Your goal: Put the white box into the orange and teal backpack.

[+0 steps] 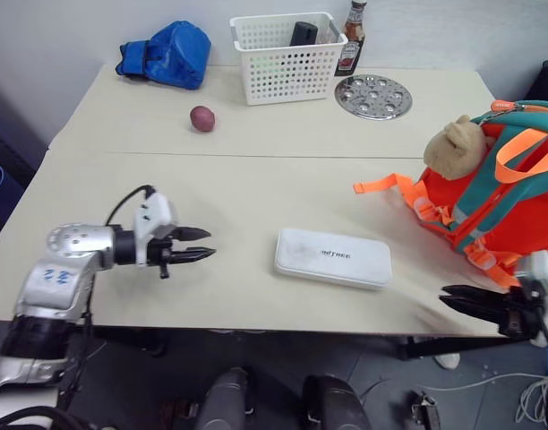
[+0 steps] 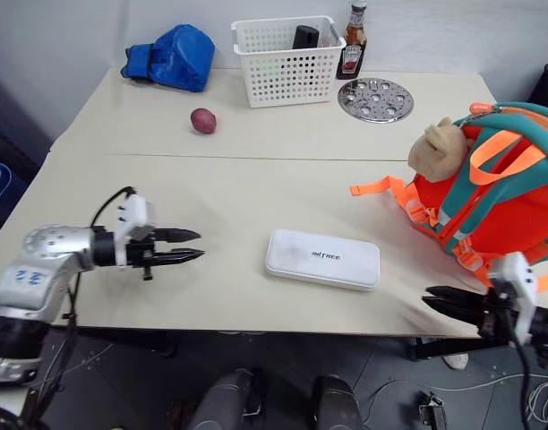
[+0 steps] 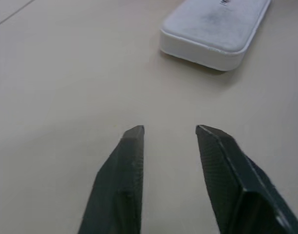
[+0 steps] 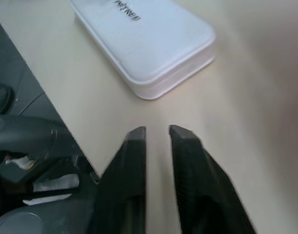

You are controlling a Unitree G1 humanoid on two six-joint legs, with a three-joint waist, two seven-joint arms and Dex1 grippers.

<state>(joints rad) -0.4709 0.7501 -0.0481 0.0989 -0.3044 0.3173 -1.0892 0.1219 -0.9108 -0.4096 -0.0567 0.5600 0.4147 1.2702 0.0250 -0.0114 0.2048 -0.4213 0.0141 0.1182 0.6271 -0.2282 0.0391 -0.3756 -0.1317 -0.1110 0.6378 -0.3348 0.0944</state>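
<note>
The white box (image 1: 332,257) lies flat on the beige table (image 1: 256,188), near its front edge, with small grey lettering on top. The orange and teal backpack (image 1: 498,197) stands at the table's right side, a tan plush toy (image 1: 455,148) on its front and an orange strap trailing toward the box. My left gripper (image 1: 207,244) hovers left of the box, pointing at it; the left wrist view shows its fingers (image 3: 132,146) a small gap apart with nothing between them. My right gripper (image 1: 446,296) sits at the front right edge, right of the box, fingers slightly apart and empty.
Along the table's back stand a blue boxing glove, a white perforated basket (image 1: 287,58) with a dark item inside, a sauce bottle (image 1: 350,40) and a round metal plate with holes (image 1: 373,96). A reddish round vegetable (image 1: 202,118) lies behind the box.
</note>
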